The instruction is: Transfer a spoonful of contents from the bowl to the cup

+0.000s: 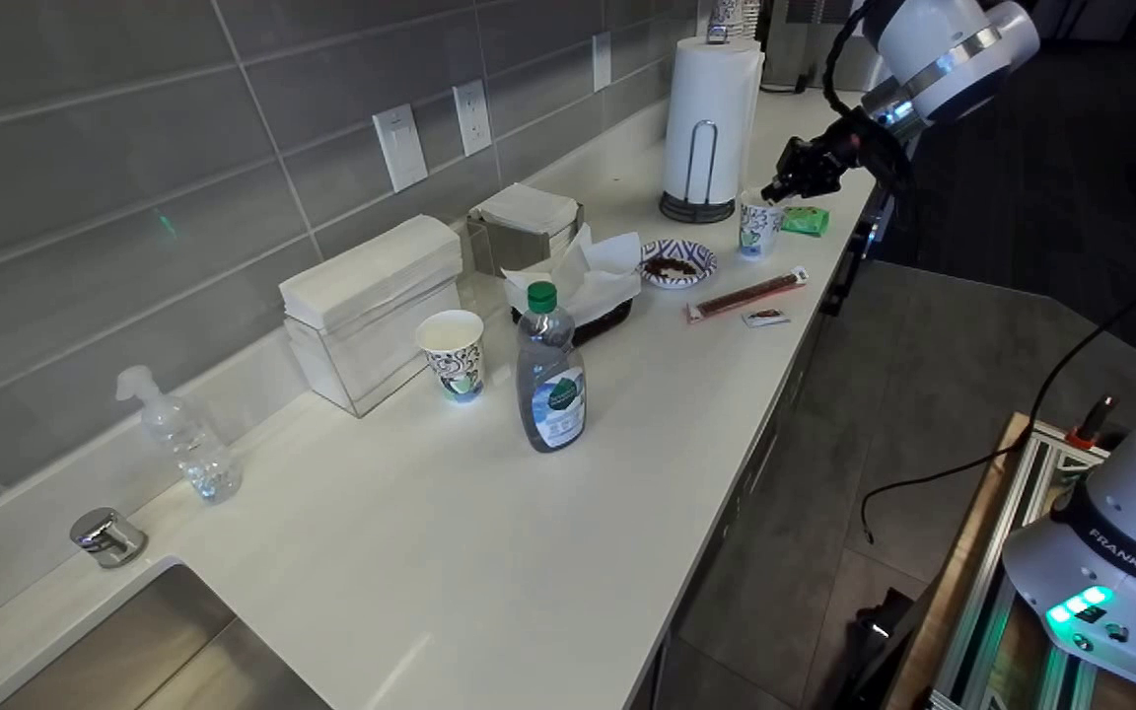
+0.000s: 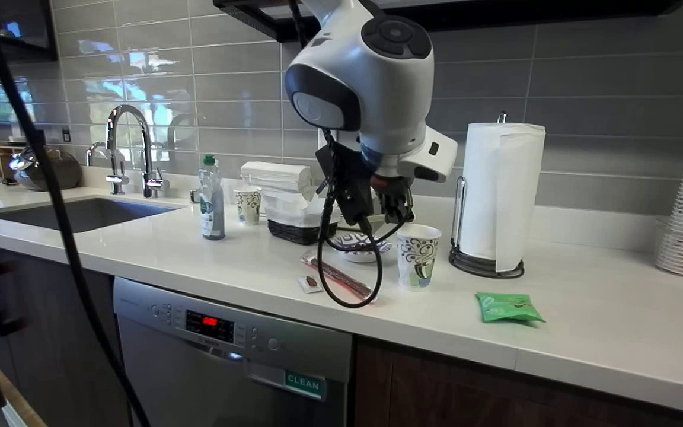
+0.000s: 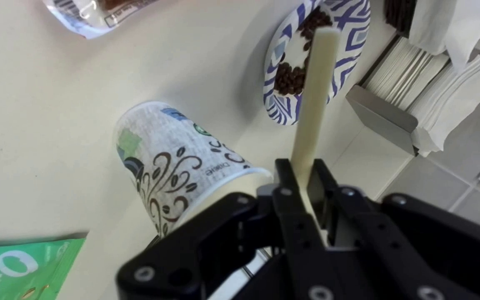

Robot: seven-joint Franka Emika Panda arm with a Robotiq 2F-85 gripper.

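Observation:
The bowl [image 1: 707, 260] is a low white paper bowl with a blue pattern; in the wrist view [image 3: 352, 35] it holds dark brown beans, with a bare patch in the middle. The cup [image 1: 757, 233] is a patterned pale paper cup standing upright beside the bowl; it also shows in an exterior view [image 2: 417, 261]. In the wrist view the cup [image 3: 173, 154] is at my gripper's left, its inside mostly hidden. My gripper [image 3: 300, 171] is shut on a pale, flat, stick-like spoon [image 3: 317, 91], close to the cup's rim. The spoon points past the bowl in that view; no beans show on it.
A paper towel roll [image 2: 498, 196] stands behind the cup. A green packet [image 2: 508, 306], a long wrapped stick [image 1: 747, 295] and a small packet [image 1: 765, 318] lie nearby. A napkin-lined black basket [image 1: 603, 320], soap bottle [image 1: 553, 385] and another patterned cup [image 1: 455, 360] stand farther along.

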